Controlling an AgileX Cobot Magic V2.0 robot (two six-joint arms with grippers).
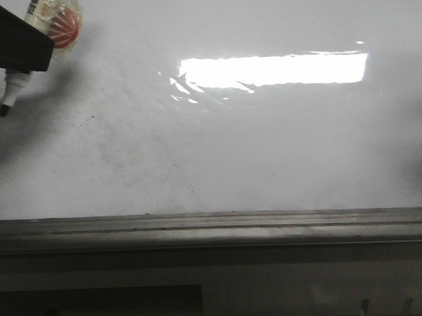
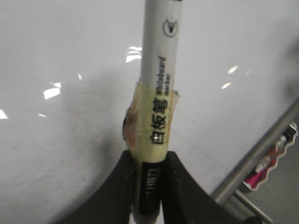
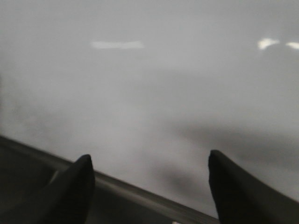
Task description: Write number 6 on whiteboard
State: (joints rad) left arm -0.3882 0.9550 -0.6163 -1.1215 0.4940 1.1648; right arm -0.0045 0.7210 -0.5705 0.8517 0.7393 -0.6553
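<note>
The whiteboard fills the front view, glossy white with faint grey smudges. The number 6 is out of view; no black line shows on the board. At the far upper left my left gripper is shut on a white marker, whose black tip points down over the board. Whether the tip touches the board I cannot tell. In the left wrist view the black fingers clamp the taped barrel of the marker. My right gripper stands open and empty before the board's lower edge.
A grey metal ledge runs along the bottom of the board. A red and white item in clear wrap sits at the upper left by my left gripper. A bright light reflection lies upper middle. A metal rail shows beside the board.
</note>
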